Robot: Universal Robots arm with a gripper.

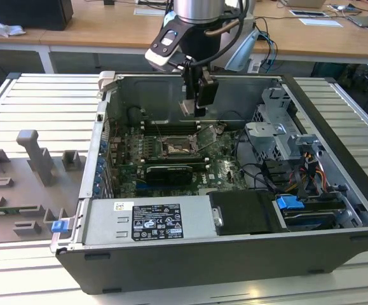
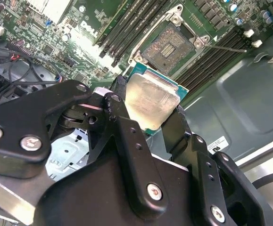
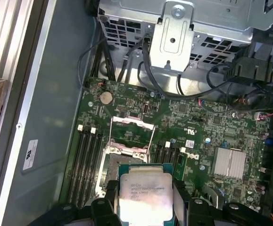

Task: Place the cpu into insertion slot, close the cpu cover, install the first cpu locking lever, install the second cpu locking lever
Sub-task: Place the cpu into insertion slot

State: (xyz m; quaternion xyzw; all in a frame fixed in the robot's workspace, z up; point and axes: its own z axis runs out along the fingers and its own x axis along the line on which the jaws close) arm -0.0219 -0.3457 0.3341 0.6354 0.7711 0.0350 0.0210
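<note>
Your end effector (image 2: 149, 107) grips the cpu (image 2: 153, 94) by its edges, hovering above the insertion slot (image 2: 167, 47), which lies bare. The cpu cover (image 3: 132, 120) stands raised at the slot's edge. I judge the cpu not yet placed and the cover not yet closed.

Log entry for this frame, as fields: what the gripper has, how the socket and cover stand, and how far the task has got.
gripper: jaws shut on the cpu, over the open computer case
cpu: held by two opposite edges above the motherboard, metal top toward the wrist cameras, not seated
insertion slot: empty, contacts exposed
cpu cover: swung open
task state: cpu not yet placed; cover not yet closed
</note>
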